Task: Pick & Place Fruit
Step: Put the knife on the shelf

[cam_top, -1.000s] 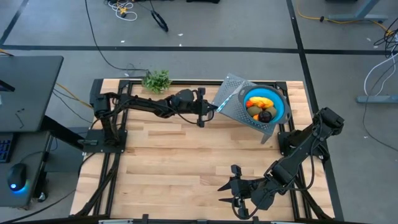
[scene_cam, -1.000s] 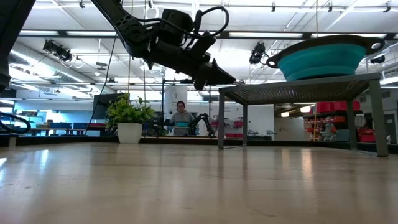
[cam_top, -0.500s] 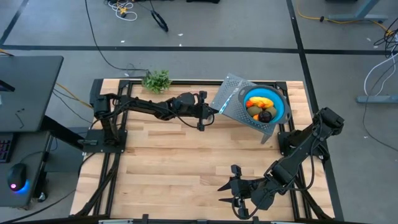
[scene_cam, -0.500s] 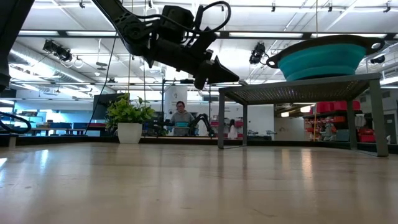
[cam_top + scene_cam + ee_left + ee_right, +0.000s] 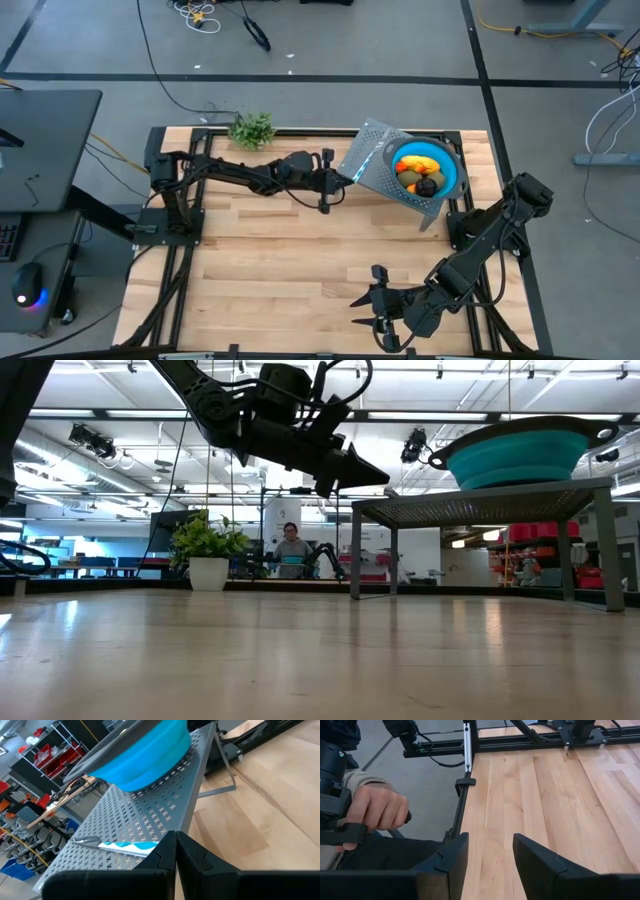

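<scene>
Sitting in the blue bowl (image 5: 443, 171), the fruit (image 5: 419, 178) shows as a small heap of yellow, orange and one dark piece; we cannot separate every item from above. That bowl rests on a perforated grey metal stand (image 5: 372, 170) at the far right of the tabletop (image 5: 290, 260), raised on thin legs in the low view. A slim spoon with a blue handle (image 5: 129, 847) lies on the stand's near edge.

We see the left end effector (image 5: 347, 178) hovering just off that edge, its fingers pressed together and holding nothing, pointing at the spoon rather than the fruit. The right end effector (image 5: 366, 312) waits raised near the front edge of the tabletop, fingers partly apart and empty. A person's hand (image 5: 375, 812) shows beyond the table's side in the right wrist view. A leafy green sprig (image 5: 252, 128) sits at the far edge.

We judge the risks as follows: with closed fingers this close, a forward move could nudge the spoon off or tip the light stand and spill the bowl. Reaching the fruit calls for rising over the rim first, or the fingers may catch it.
</scene>
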Robot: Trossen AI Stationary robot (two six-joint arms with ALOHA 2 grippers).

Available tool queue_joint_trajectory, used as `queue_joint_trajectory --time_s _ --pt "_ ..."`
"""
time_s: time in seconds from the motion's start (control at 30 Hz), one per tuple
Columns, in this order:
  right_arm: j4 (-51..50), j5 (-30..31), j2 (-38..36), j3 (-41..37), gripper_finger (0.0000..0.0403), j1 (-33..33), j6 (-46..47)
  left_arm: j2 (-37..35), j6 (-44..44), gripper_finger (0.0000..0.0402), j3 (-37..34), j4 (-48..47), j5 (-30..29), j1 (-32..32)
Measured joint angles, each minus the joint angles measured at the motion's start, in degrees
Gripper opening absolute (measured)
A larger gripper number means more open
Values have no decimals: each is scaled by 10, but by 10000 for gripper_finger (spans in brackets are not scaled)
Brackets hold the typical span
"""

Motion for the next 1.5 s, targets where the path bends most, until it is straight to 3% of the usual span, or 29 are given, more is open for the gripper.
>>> queue_joint_trajectory --time_s 0.17,0.33,0.73,1.5 --pt "0 0 0 0 165 0 0 0 1 20 0 -1 -4 -1" --pt "0 -1 0 0 165 3 0 0 18 7 0 -21 -70 -1" --pt "0 0 0 0 165 5 0 3 -5 6 0 -24 27 6" --pt "0 0 0 0 165 4 -2 5 -15 15 0 -18 13 4"
